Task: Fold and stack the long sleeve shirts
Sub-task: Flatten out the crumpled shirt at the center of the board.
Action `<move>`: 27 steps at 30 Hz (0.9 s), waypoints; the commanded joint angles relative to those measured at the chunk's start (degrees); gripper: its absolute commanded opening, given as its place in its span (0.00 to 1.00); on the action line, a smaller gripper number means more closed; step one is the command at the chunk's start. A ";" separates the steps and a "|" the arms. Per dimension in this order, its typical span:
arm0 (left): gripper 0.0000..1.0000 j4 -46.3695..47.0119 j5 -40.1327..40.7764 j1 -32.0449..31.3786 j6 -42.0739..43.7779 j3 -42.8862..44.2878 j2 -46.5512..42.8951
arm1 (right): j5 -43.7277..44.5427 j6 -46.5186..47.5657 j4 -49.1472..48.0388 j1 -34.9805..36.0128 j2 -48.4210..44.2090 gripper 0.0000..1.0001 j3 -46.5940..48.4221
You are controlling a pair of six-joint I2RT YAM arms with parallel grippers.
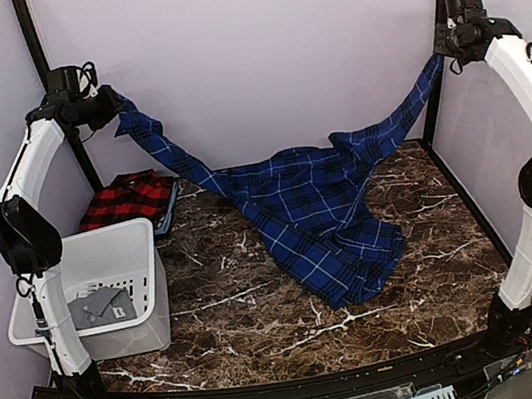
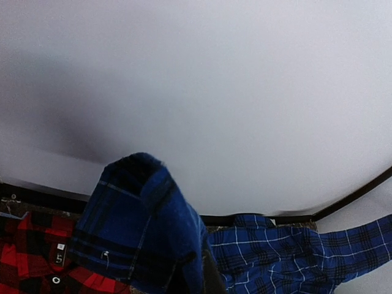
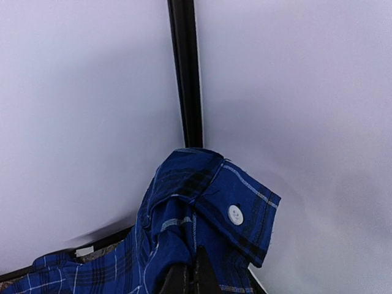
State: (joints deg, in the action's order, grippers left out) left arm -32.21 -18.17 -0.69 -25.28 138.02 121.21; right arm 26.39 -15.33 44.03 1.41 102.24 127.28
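The dark blue plaid shirt [image 1: 319, 213] hangs stretched between both raised arms, its body sagging onto the marble table [image 1: 267, 331]. My left gripper [image 1: 115, 107] is shut on one sleeve end, high at the back left; that cloth [image 2: 141, 226] drapes over the jaws and hides them. High at the back right, my right gripper [image 1: 445, 48] is shut on the other sleeve's cuff [image 3: 214, 208], which carries a white button [image 3: 236, 214]. The red-and-black shirt [image 1: 129, 199] lies folded at the back left of the table, also seen as red-and-black cloth [image 2: 30, 263] in the left wrist view.
A white plastic basket [image 1: 137, 245] with grey clothing [image 1: 101, 307] inside stands at the near left, by the left arm. Pale walls and black frame posts [image 3: 185, 73] close the back and sides.
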 commanded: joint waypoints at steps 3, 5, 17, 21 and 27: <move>0.00 1.29 -2.43 -9.85 3.21 -9.22 -0.15 | -4.93 -0.99 -6.37 5.44 1.50 0.02 -12.11; 0.00 1.83 -2.32 -11.90 3.18 -12.40 0.39 | -5.26 -1.45 -7.03 6.82 2.64 0.04 -14.84; 0.22 0.35 -0.90 -19.32 3.87 -16.19 6.87 | -9.17 -3.60 -8.44 12.97 4.97 0.45 -27.68; 0.49 -3.14 4.68 -22.00 5.85 -13.72 6.32 | -10.07 -4.36 -8.70 16.36 0.98 0.61 -33.84; 0.72 -4.01 11.25 -24.80 7.34 -16.66 2.45 | -18.24 -6.03 -14.11 22.58 -9.20 0.66 -50.89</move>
State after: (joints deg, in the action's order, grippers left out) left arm -34.13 -11.88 -23.29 -19.86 122.52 129.40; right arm 14.02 -19.79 34.79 20.60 100.90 84.36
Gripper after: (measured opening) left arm 0.679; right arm 0.654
